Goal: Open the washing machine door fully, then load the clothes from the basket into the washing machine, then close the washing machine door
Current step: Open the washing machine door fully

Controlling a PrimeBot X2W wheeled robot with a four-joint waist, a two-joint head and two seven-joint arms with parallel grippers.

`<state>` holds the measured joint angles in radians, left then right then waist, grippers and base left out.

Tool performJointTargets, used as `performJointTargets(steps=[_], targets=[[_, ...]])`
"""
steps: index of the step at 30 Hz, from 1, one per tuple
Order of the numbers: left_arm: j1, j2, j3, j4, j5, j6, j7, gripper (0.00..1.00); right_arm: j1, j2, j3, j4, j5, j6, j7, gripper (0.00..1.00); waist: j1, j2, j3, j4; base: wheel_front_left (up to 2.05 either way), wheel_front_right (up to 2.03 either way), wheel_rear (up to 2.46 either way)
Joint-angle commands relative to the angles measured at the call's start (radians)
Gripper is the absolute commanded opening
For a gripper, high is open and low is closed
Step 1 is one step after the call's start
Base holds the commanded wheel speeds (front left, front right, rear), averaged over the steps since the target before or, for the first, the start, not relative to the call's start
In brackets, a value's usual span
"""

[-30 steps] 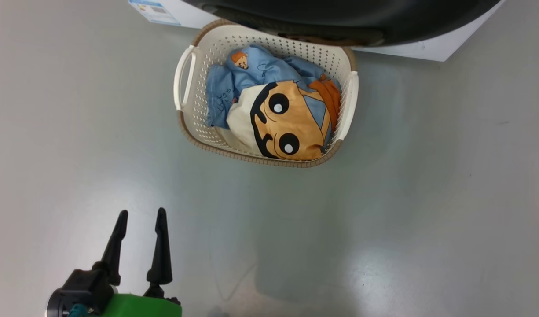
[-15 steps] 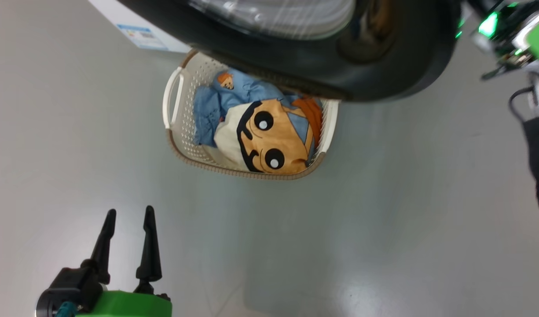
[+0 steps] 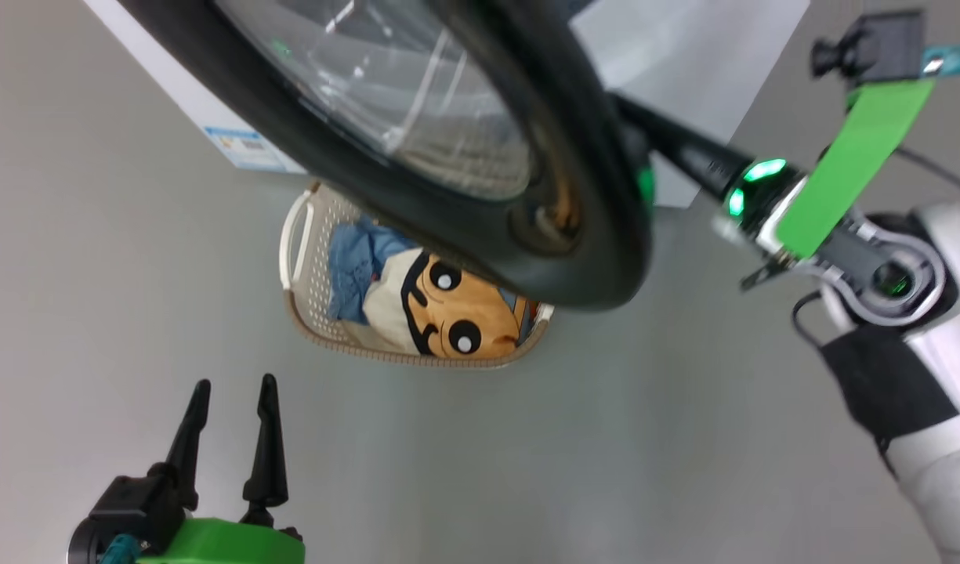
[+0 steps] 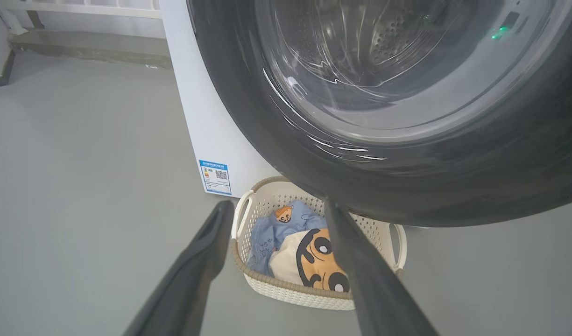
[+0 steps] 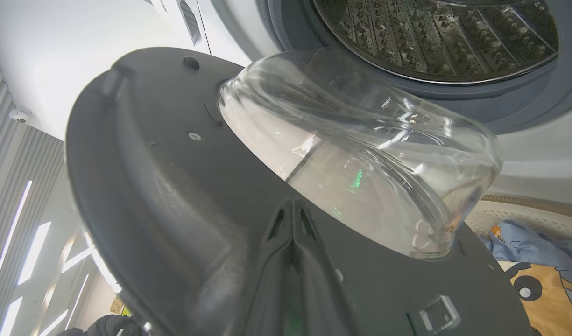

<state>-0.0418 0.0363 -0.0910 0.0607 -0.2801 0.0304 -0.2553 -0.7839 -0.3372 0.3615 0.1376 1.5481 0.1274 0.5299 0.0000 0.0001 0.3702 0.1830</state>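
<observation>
The grey floor [image 3: 683, 439] carries the white washer [image 4: 197, 107], a blue label [image 4: 215, 177] low on its front; the steel drum [image 5: 435, 37] lies open in the right wrist view; the door [image 3: 597, 157] stands swung out from the washer, its black ring and bulging glass hanging over the far part of the basket [image 3: 311, 266]; the basket sits on the floor just in front of the washer, holding the clothes [image 3: 464, 313], the tan face cloth on top of the blue garment; the right hand [image 5: 293, 210], fingers pressed together, lies against the door's grey inner face beside the glass; the left hand [image 3: 235, 384] hovers high above the floor, well short of the basket, fingers apart and holding nothing.
</observation>
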Motion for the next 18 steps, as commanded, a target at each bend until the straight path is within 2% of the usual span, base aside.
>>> performJointTargets(steps=[1,8,18], targets=[[0.009,0.014,0.037,-0.012,0.002,-0.004,-0.006,1.0,0.041,0.025,0.032,-0.043,-0.008,0.003,-0.007,0.0,0.0,-0.0001,-0.055,-0.021,0.0,0.0,0.0],[0.03,0.014,0.043,-0.001,0.003,-0.015,-0.006,1.0,0.122,0.053,0.101,-0.069,-0.007,0.003,-0.042,0.0,0.0,-0.0001,-0.112,-0.029,0.0,0.0,0.0],[0.026,0.014,0.013,0.0,0.001,-0.022,-0.006,1.0,0.188,0.075,0.166,-0.067,-0.009,0.003,-0.094,0.0,0.0,-0.0001,-0.153,-0.004,0.0,0.0,0.0]])
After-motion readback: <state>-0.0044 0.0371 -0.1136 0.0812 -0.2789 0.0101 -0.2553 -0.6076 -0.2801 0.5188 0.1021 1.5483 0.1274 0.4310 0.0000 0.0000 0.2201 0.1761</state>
